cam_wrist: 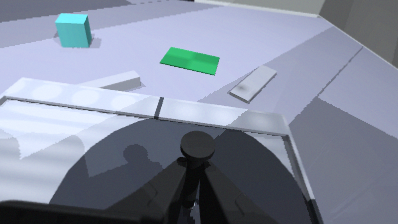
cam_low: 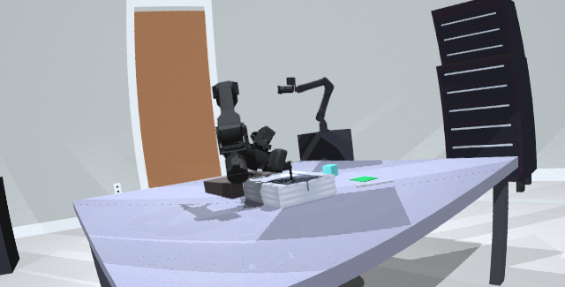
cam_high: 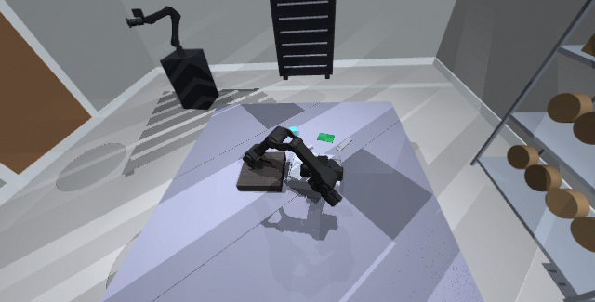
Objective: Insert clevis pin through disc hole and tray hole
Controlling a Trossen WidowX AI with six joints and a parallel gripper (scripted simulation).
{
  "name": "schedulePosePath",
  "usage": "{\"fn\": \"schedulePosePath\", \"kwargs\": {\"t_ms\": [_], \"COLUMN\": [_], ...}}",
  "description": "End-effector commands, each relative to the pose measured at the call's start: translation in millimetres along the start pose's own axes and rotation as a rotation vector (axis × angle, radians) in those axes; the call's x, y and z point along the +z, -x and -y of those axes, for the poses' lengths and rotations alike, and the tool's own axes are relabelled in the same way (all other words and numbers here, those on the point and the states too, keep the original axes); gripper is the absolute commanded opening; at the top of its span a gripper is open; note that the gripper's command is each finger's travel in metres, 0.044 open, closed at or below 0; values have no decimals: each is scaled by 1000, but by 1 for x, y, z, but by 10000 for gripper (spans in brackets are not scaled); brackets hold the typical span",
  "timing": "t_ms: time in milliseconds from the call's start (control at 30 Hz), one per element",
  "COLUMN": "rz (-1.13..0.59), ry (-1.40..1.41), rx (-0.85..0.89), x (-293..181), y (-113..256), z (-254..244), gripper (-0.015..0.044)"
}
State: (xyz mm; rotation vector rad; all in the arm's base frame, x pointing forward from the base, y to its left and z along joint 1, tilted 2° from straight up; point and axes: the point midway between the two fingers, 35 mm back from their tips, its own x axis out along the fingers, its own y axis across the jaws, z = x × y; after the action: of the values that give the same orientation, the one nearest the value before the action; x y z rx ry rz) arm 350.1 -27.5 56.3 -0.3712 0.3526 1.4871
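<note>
In our wrist view we have the jaws (cam_low: 289, 169) nearly closed, pinching the clevis pin (cam_wrist: 198, 145) (cam_low: 290, 173) below its head. The pin stands head up, its round head just above the fingertips and its shank running down between them. Below the jaws we see the wide disc (cam_wrist: 108, 150), dark in shadow, lying inside the rimmed tray (cam_wrist: 224, 116) (cam_low: 305, 192). Whether the pin's lower end has entered the disc's hole, we cannot tell, because our fingers cover that spot.

The tray's far rim runs beyond the jaws, with a dark notch across it. Past that rim, on the counter (cam_wrist: 280, 42) (cam_low: 177, 243) (cam_high: 204, 242), we see a pale bar (cam_wrist: 117, 81) to the left in the wrist view, a cyan block (cam_wrist: 73, 31) (cam_low: 330, 169) (cam_high: 293, 130) farther off, a flat green piece (cam_wrist: 191, 60) (cam_low: 363, 178) (cam_high: 325, 137) more nearly straight beyond the jaws, and a thin grey plate (cam_wrist: 253, 83) (cam_high: 344, 144) off to the right.

From above, our black arm (cam_high: 309, 158) (cam_low: 227, 115) bends over the tray, its base on the brown block (cam_high: 261, 178) (cam_low: 222, 187) just beside it. The arm hides most of the tray there.
</note>
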Motion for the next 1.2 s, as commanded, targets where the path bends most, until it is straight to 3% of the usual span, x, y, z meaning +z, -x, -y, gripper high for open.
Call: {"fn": "schedulePosePath", "kwargs": {"t_ms": [0,1167], "rz": [12,-23], "ry": [-9,-23], "rx": [4,10], "x": [-3,0], "y": [-1,-3], "z": [-1,5], "gripper": [0,0]}}
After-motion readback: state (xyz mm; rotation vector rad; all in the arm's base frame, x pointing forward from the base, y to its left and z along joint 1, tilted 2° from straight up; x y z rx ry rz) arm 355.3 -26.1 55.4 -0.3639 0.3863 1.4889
